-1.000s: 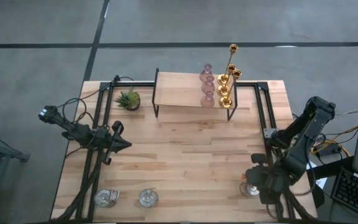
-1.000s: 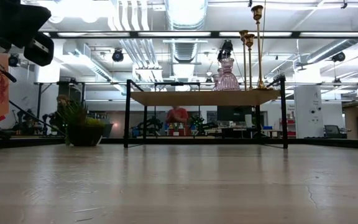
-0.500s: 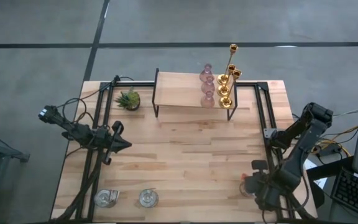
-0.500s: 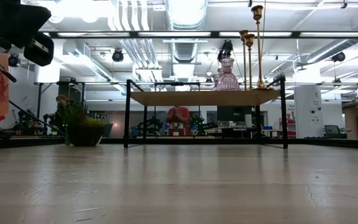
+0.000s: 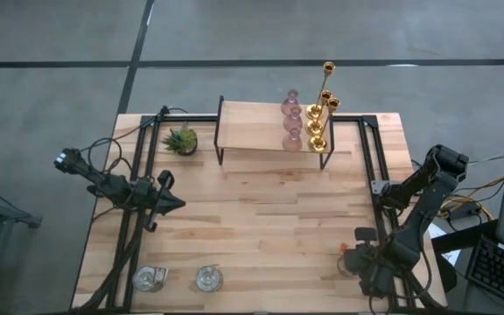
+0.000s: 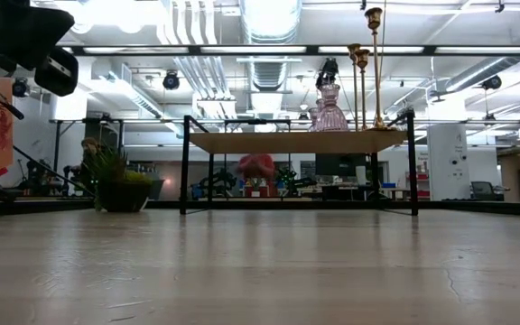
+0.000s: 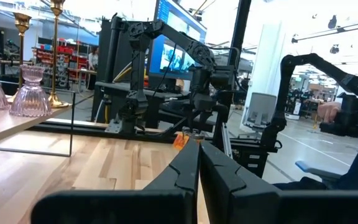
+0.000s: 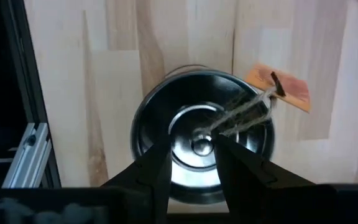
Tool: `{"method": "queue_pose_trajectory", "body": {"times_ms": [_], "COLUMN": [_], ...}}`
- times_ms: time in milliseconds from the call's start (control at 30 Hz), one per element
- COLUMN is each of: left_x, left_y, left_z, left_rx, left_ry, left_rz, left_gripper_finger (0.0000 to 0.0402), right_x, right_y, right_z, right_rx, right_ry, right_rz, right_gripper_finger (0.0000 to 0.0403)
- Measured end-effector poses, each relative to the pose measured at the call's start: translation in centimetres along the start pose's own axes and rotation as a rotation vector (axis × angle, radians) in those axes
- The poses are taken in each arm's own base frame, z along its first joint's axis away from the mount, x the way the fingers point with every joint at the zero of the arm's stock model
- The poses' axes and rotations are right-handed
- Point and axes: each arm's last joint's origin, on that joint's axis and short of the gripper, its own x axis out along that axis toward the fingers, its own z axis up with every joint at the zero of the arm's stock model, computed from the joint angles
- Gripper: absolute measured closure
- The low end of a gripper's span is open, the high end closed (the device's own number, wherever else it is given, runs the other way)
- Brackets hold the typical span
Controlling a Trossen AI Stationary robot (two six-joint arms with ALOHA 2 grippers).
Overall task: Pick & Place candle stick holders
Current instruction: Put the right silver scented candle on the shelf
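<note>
— How do the right arm's fingers (image 8: 157, 174) stand?

— A little apart, two dark matte blades poised over a squat silvery cup (image 8: 204, 149), with its round centre socket showing in the gap. Whether they touch the glass, I cannot tell.

— And the cup itself?

— Shiny, circular, with ringed reflections and an orange paper tag (image 8: 278, 87) on twine across its rim. It sits on the worktop (image 5: 261, 219) well away from the shelf (image 5: 252, 127), out beyond the shelf's right end, close to the black side rail (image 8: 27, 93).

— The other holders?

— Three ribbed pink glass ones (image 5: 291, 122) and three slender polished gold stems (image 5: 319, 114) stand crowded at the shelf's right end. Two more silvery cups (image 5: 150, 278) (image 5: 208, 278) sit far out from the shelf's left end.

— The left arm?

— The left arm's fingers (image 7: 182, 174) are pressed together, hanging out from the shelf's left end, beyond a spiky green plant (image 5: 181, 139).

— Room to move?

— Bare pale planks stretch from the shelf's front legs out to the cups; the shelf's left half is bare wood.
</note>
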Motion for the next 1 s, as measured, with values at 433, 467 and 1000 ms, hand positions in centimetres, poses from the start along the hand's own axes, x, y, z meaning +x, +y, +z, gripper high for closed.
{"method": "queue_pose_trajectory", "body": {"times_ms": [433,467,1000], "left_x": [0.00,0.00,0.00], "left_y": [0.00,0.00,0.00], "left_z": [0.00,-0.01,-0.01], "left_rx": [0.000,0.000,0.000], "left_ry": [0.000,0.001,0.001], "left_rz": [0.000,0.000,0.000], "left_gripper_finger": [0.0385,0.0385,0.0385], "right_x": [0.73,0.70,0.58], "right_y": [0.02,0.05,0.18], "right_z": [0.01,0.03,0.16], "right_rx": [-0.021,-0.025,-0.030], "right_ry": [-0.013,-0.014,-0.024], "right_rz": [0.001,0.001,0.001], "right_gripper_finger": [0.0308,0.0313,0.0377]}}
